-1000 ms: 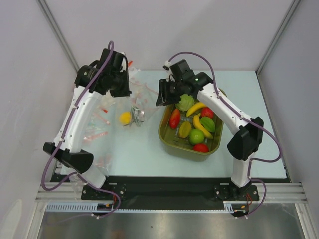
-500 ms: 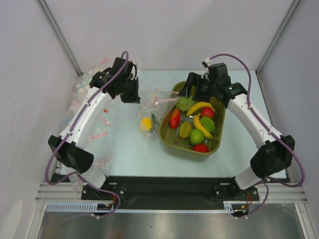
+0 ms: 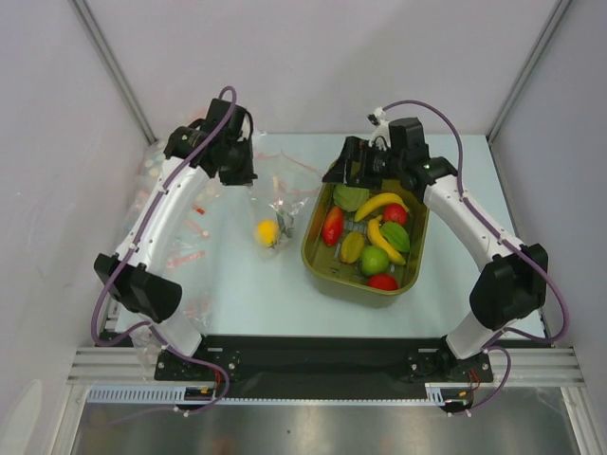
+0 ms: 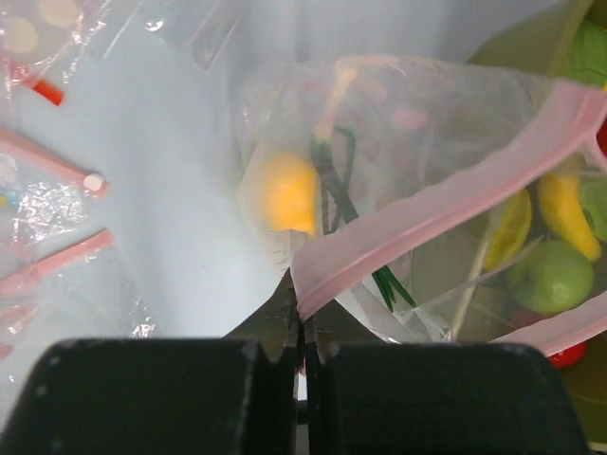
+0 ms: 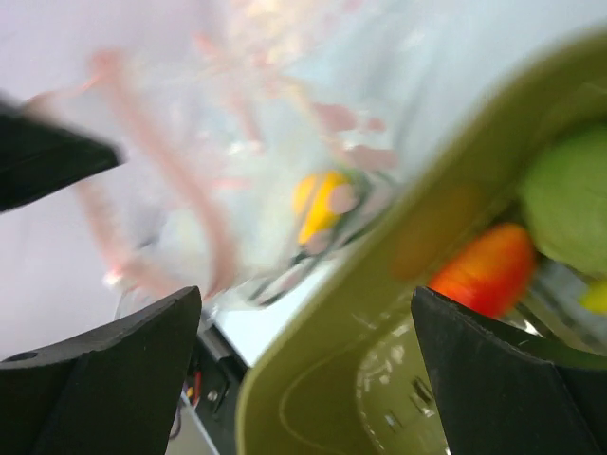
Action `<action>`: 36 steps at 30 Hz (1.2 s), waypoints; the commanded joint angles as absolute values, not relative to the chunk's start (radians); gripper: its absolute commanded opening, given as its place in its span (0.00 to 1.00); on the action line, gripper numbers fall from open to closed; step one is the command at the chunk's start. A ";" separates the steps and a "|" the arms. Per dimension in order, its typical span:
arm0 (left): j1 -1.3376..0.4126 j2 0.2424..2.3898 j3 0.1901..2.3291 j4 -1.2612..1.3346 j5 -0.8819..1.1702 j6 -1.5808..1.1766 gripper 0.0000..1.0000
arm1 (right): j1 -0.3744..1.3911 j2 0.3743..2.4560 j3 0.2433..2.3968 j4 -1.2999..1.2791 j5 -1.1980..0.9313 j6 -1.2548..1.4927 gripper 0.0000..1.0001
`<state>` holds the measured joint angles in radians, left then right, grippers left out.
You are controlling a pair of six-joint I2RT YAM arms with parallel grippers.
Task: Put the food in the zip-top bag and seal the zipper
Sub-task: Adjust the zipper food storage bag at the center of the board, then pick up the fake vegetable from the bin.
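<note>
My left gripper (image 3: 243,177) is shut on the end of the zipper (image 4: 446,194), the pink strip along the zip-top bag's mouth. In the left wrist view the gripper (image 4: 303,308) pinches that corner. The clear zip-top bag (image 3: 281,205) hangs down to the table with a yellow lemon (image 3: 267,231) and a thin green piece inside; the lemon also shows in the left wrist view (image 4: 289,194). My right gripper (image 3: 340,175) is open and empty over the tub's far left corner, apart from the bag; its view (image 5: 303,379) is blurred. Bananas (image 3: 377,203), a green apple (image 3: 374,260) and a red tomato (image 3: 383,281) lie in the tub.
The olive-green tub (image 3: 312,250) stands right of the bag and holds several toy foods. Several other clear bags with pink strips (image 3: 185,242) lie along the table's left side. White walls close in on both sides and at the back.
The left gripper has pulled back to the left with the bag, and the lemon has shifted left with it. The pink strip no longer stretches toward the right gripper, which has moved slightly left.
</note>
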<state>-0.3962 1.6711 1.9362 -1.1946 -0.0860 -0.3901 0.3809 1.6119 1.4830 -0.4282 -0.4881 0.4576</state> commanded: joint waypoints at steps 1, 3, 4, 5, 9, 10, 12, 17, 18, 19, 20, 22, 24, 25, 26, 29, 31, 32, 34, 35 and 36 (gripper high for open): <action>-0.374 1.634 1.979 -1.184 -0.114 -0.361 0.00 | 0.431 1.649 1.592 -0.372 -0.727 0.399 1.00; -0.376 1.652 2.049 -1.209 -0.141 -0.345 0.00 | 0.488 1.663 1.677 -0.422 -0.735 0.380 1.00; -0.374 1.652 2.049 -1.218 -0.158 -0.342 0.00 | 0.492 1.657 1.674 -0.422 -0.733 0.400 1.00; -0.376 1.654 2.060 -1.224 -0.208 -0.338 0.00 | 0.491 1.649 1.649 -0.372 -0.739 0.420 1.00; -0.374 1.637 2.059 -1.259 -0.365 -0.313 0.01 | 0.442 1.612 1.595 -0.299 -0.693 0.518 1.00; -0.374 1.632 2.059 -1.265 -0.389 -0.308 0.00 | 0.427 1.605 1.580 -0.295 -0.646 0.535 1.00; -0.373 1.618 2.054 -1.261 -0.408 -0.299 0.01 | 0.399 1.575 1.531 -0.301 -0.597 0.545 1.00; -0.376 1.624 2.019 -1.223 -0.316 -0.302 0.01 | 0.356 1.580 1.514 -0.440 -0.289 0.566 1.00; -0.377 1.629 2.014 -1.213 -0.293 -0.310 0.02 | 0.351 1.609 1.517 -0.462 -0.246 0.575 1.00; -0.379 1.641 2.010 -1.198 -0.255 -0.314 0.02 | 0.347 1.623 1.522 -0.489 -0.233 0.580 1.00; -0.390 1.649 1.997 -1.192 -0.241 -0.318 0.02 | 0.345 1.640 1.523 -0.497 -0.219 0.586 1.00; -0.399 1.669 1.982 -1.175 -0.209 -0.327 0.02 | 0.345 1.672 1.517 -0.492 -0.174 0.584 1.00; -0.410 1.683 1.964 -1.170 -0.193 -0.334 0.01 | 0.347 1.696 1.497 -0.471 -0.125 0.583 1.00; -0.413 1.689 1.963 -1.172 -0.189 -0.336 0.01 | 0.345 1.704 1.491 -0.447 -0.109 0.578 1.00; -0.417 1.695 1.963 -1.175 -0.184 -0.336 0.01 | 0.345 1.715 1.486 -0.439 -0.092 0.577 1.00; -0.420 1.694 1.968 -1.186 -0.184 -0.333 0.01 | 0.345 1.767 1.496 -0.429 -0.051 0.574 1.00; -0.420 1.687 1.968 -1.192 -0.184 -0.330 0.01 | 0.345 1.789 1.493 -0.420 -0.034 0.583 1.00; -0.420 1.681 1.967 -1.193 -0.183 -0.331 0.01 | 0.347 1.811 1.493 -0.416 -0.031 0.584 1.00; -0.420 1.675 1.962 -1.198 -0.175 -0.336 0.01 | 0.345 1.845 1.493 -0.407 -0.018 0.595 1.00; -0.420 1.674 1.962 -1.201 -0.167 -0.340 0.02 | 0.345 1.856 1.496 -0.399 -0.020 0.595 1.00; -0.420 1.671 1.962 -1.206 -0.164 -0.344 0.01 | 0.345 1.870 1.502 -0.391 -0.020 0.597 1.00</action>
<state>-0.4191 1.7020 1.9587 -1.2140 -0.1890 -0.3325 0.3435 1.8400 1.4872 -0.4370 -0.0605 0.5812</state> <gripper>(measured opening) 0.016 0.995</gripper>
